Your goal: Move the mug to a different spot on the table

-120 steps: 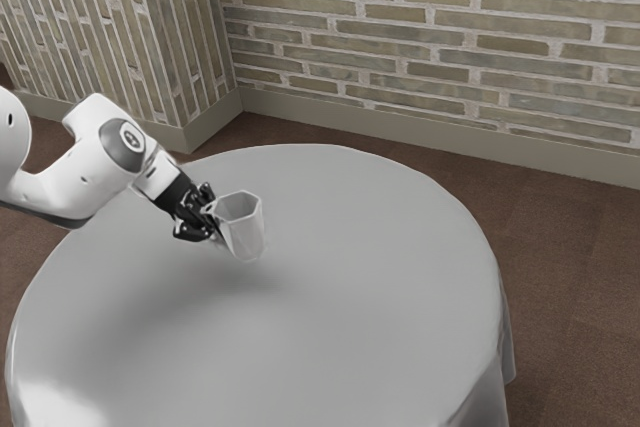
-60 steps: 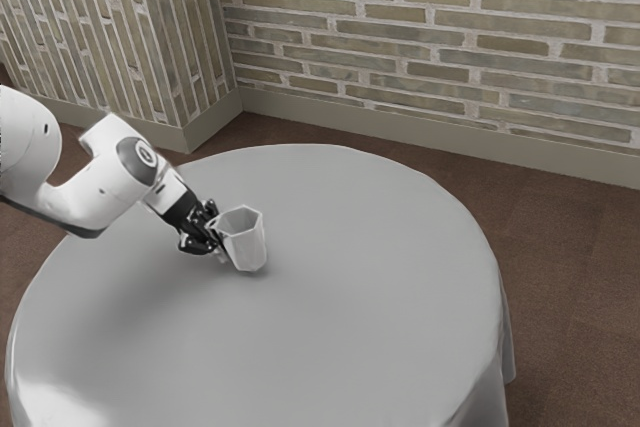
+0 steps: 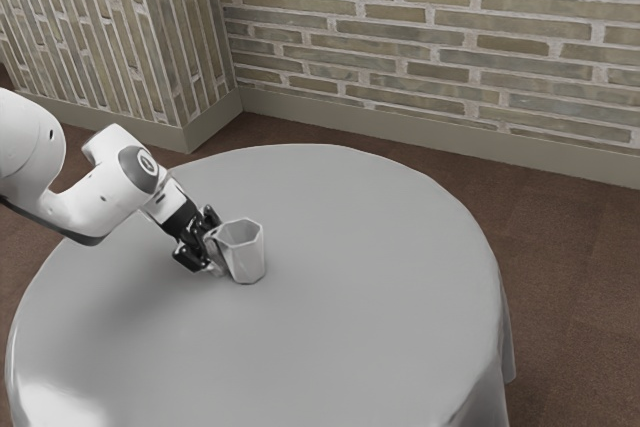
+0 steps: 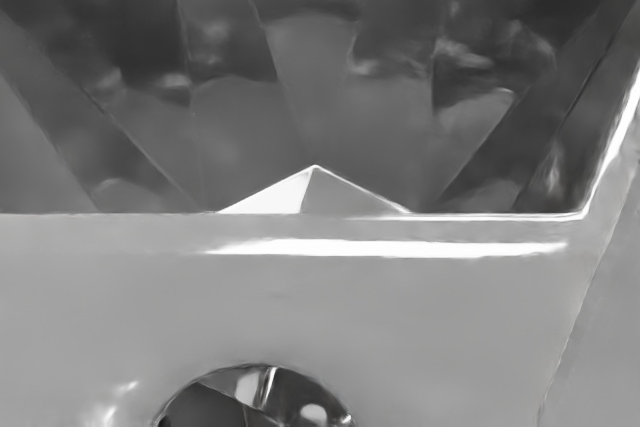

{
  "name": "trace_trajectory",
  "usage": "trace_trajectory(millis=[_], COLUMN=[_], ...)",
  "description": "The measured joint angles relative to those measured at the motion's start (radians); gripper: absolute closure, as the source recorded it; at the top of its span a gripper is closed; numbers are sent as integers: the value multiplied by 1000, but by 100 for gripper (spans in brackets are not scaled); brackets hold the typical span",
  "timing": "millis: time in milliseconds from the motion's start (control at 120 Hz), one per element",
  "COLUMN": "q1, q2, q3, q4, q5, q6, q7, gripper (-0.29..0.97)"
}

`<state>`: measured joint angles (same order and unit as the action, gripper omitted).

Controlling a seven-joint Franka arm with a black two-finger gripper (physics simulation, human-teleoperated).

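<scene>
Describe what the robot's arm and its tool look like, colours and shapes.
The arm has smooth, rounded white links, with a grey circular cap on the joint near the wrist. The tool at its end is black and blocky, behind a short dark wrist section.

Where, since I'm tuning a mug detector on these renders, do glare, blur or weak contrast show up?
Exterior view: soft, even light; the pale mug barely separates from the grey table, casting only a faint shadow, while the black gripper stands out. Wrist view: the mug's wall looms close and soft, with a bright glare streak along its rim and smeared reflections inside.
</scene>
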<state>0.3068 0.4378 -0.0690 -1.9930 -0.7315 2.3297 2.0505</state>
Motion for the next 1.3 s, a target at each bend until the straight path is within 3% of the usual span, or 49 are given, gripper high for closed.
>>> trace_trajectory(millis=[300, 567, 683, 842, 917, 1117, 1300], q1=[22, 40, 27, -19, -64, -104, -122], q2=[-37, -278, -358, -356, -358, -393, -408], q3=[0, -3, -52, -132, -137, -131, -130], q4=[-6, -115, -104, 75, 138, 277, 351], q5=[0, 13, 182, 482, 580, 693, 730], q6=[-8, -63, -128, -288, -370, -517, -599], q7=[-10, -25, -96, -259, -348, -537, -663], gripper=[7, 2, 1, 1, 0, 0, 0])
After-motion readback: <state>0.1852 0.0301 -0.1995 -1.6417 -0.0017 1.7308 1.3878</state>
